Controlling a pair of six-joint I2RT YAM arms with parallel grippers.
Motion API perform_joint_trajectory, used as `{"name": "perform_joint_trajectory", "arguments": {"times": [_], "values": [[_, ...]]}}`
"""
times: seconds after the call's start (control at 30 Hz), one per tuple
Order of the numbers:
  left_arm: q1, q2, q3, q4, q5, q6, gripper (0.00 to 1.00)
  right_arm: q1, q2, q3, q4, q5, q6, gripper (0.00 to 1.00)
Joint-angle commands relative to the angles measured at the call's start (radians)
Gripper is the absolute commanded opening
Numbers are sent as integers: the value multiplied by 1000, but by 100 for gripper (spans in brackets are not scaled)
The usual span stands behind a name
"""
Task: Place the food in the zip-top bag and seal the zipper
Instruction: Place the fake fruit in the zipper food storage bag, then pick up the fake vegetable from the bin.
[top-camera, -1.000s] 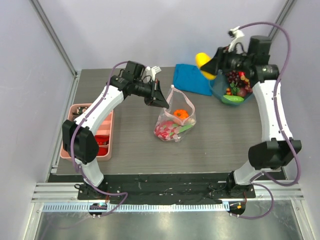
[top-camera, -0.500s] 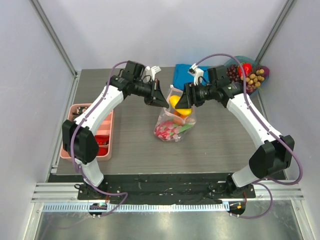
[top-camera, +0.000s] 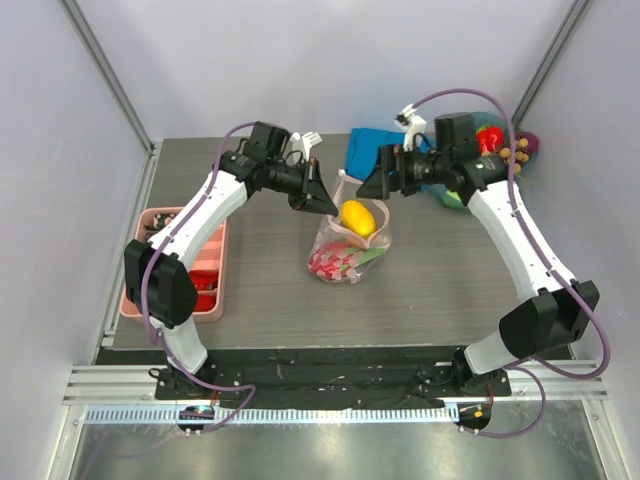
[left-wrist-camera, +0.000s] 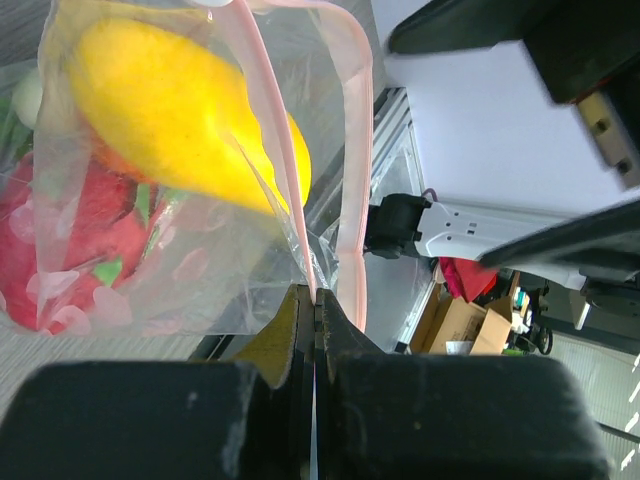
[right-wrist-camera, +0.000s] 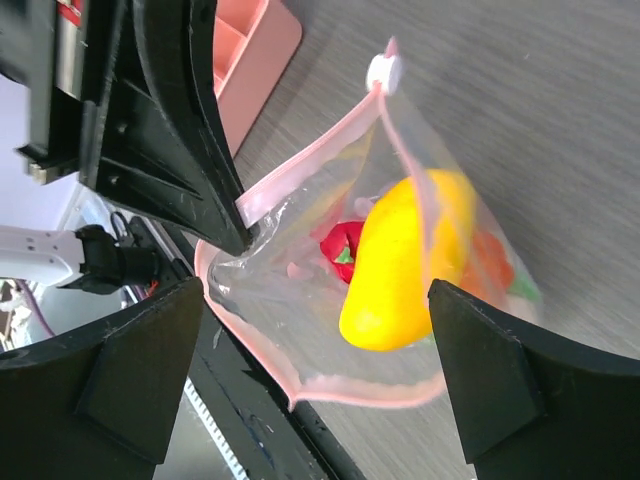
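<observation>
**A:** Yellow fruit (top-camera: 358, 217) lies high in the zip-top bag (top-camera: 345, 255), on top of red and green pieces and just under the mouth. Bag stands mid-table, mouth up.

**B:** Held how?

**A:** Left gripper (left-wrist-camera: 316, 300) clenched on one lip, at the zipper (right-wrist-camera: 300, 190). That single pinch props the mouth open. Right gripper (top-camera: 372, 186) hovers just above the opening, jaws spread wide, nothing between them.

**B:** What could go wrong?

**A:** First, the fruit rides near the rim. If it stays that high, I judge the two lips may not meet flat and the seal could stall against it. Second, the film is thin and slick. A tug from the right fingers could pull the lip out of the pinch, and the bag would slump and spill.

**B:** Anything farther out?

**A:** Other food (top-camera: 492, 136) sits at the far right corner, behind the right arm. Adding more to a bag this full looks likely to crowd the mouth. Blue cloth (top-camera: 365, 150) lies just behind the bag and could snag a low reach. Pink tray (top-camera: 137, 262) is well apart on the left, no concern.
</observation>
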Motion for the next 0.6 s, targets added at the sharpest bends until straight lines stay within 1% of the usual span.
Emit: {"name": "perform_joint_trajectory", "arguments": {"times": [0.0, 0.03, 0.07, 0.1, 0.13, 0.17, 0.2, 0.23, 0.27, 0.3, 0.33, 0.37, 0.4, 0.47, 0.57], "values": [[5, -4, 46, 23, 15, 3, 0, -205, -25, 82, -67, -126, -84, 100], [5, -4, 50, 20, 16, 9, 0, -258, 10, 118, -105, -138, -129, 99], [4, -5, 53, 20, 16, 11, 0, -292, 31, 144, -153, -135, -273, 100], [5, -5, 53, 18, 17, 14, 0, -342, 56, 170, -256, -100, -348, 100], [5, -7, 52, 18, 17, 19, 0, -414, 118, 221, -309, -76, -438, 100], [4, -5, 50, 20, 17, 19, 0, -442, 148, 241, -346, -37, -560, 99], [4, -5, 47, 20, 20, 20, 0, -476, 182, 261, -403, 16, -627, 97], [5, -4, 47, 21, 22, 20, 0, -525, 211, 299, -421, 44, -669, 96], [4, -4, 43, 26, 25, 17, 0, -548, 275, 321, -428, 69, -693, 95], [4, -4, 40, 30, 26, 16, 0, -563, 309, 345, -432, 122, -715, 92], [4, -4, 36, 35, 28, 13, 0, -585, 343, 399, -431, 142, -713, 90], [4, -2, 32, 47, 28, 9, 0, -591, 411, 427, -428, 158, -713, 88], [4, -4, 27, 52, 28, 9, 0, -593, 442, 453, -428, 174, -707, 85], [5, -1, 27, 52, 29, 9, 0, -593, 523, 513, -406, 224, -697, 83], [5, 2, 26, 50, 34, 9, 0, -588, 594, 562, -371, 285, -695, 79]]}}
